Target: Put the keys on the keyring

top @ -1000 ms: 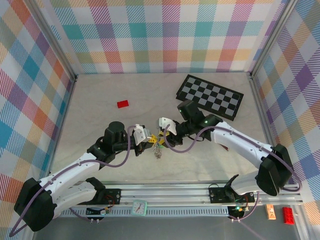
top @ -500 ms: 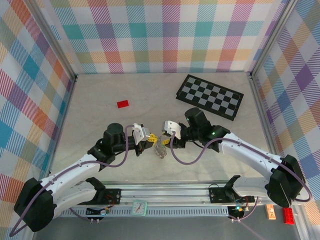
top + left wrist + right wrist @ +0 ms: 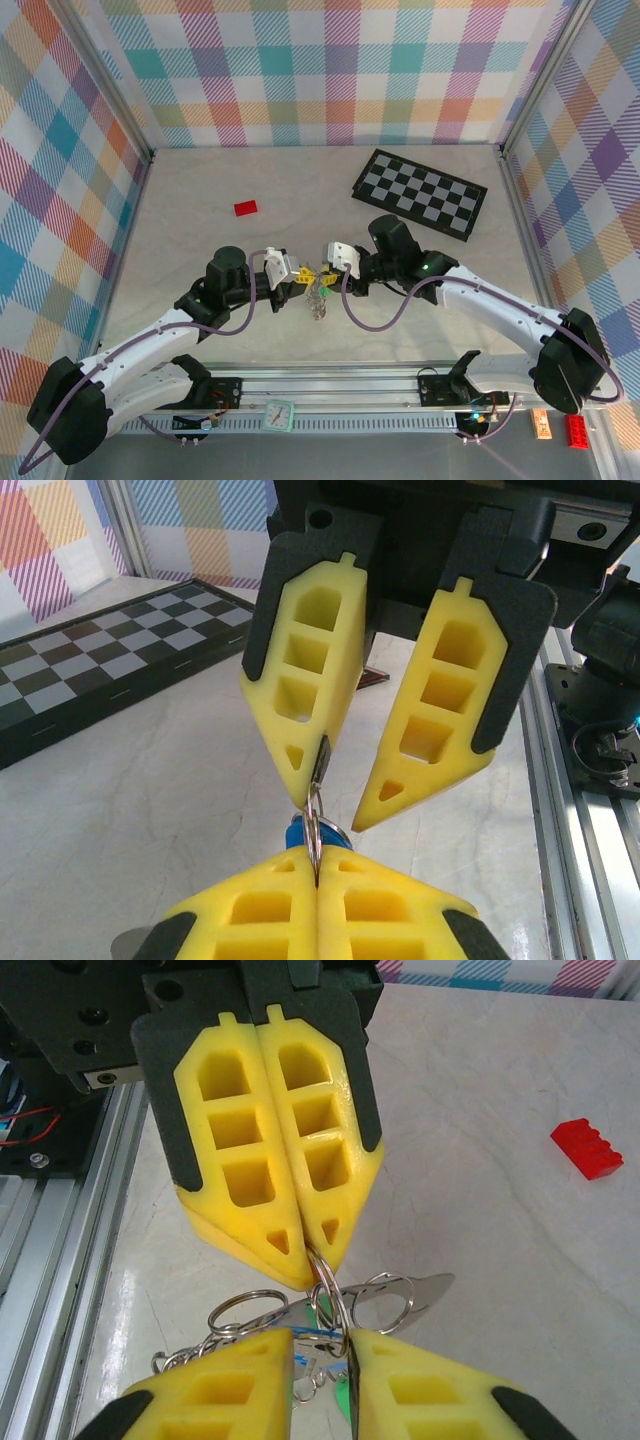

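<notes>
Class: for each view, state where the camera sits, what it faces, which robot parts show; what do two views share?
Top external: above and behind the bases, looking down at the table; left arm and right arm show.
Left wrist: on the left arm, facing the open right gripper and checkerboard; own fingers shut on the keyring.
Right wrist: on the right arm, facing the left gripper and red block; own fingers show.
Shared: both wrist views show the keyring.
</notes>
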Available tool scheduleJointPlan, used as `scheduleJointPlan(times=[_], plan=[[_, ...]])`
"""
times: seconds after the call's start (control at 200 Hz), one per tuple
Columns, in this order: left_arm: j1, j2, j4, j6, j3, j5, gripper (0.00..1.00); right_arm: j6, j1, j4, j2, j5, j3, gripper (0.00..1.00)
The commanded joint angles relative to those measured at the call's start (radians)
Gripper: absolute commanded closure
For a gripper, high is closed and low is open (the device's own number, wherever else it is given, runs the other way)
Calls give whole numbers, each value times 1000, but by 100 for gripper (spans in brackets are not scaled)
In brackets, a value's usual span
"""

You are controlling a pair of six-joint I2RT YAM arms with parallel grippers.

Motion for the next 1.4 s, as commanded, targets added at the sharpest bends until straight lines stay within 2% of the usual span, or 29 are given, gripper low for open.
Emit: scheduleJointPlan(times=[0.0,0.14,0.24,0.66,1.06,1.315,1.325,1.395], plan=[[-7,-21,28,21,-3,19,100,-14,7,5,10,-38,33,83],[-7,-24,22,27,-5,18,100,-2,7,-6,11,-1,38,89],[-7,-27,23,27,-6,16,100,7,4,-35,15,30,46,100],[-7,-34,75,30,-18,19,100,52,-29,-126,119,-36,82,100],[-7,-47,57,53,-28,5,100,94,-91,-107,69,-108,66,100],[-8,-46,95,30,-34,11,100,86,-95,-105,90,-130,68,100],[-7,-46,96,30,-34,11,100,88,-95,-102,88,-131,67,100],[-9,-45,102,27,-38,10,100,89,-94,-69,67,-141,51,81]])
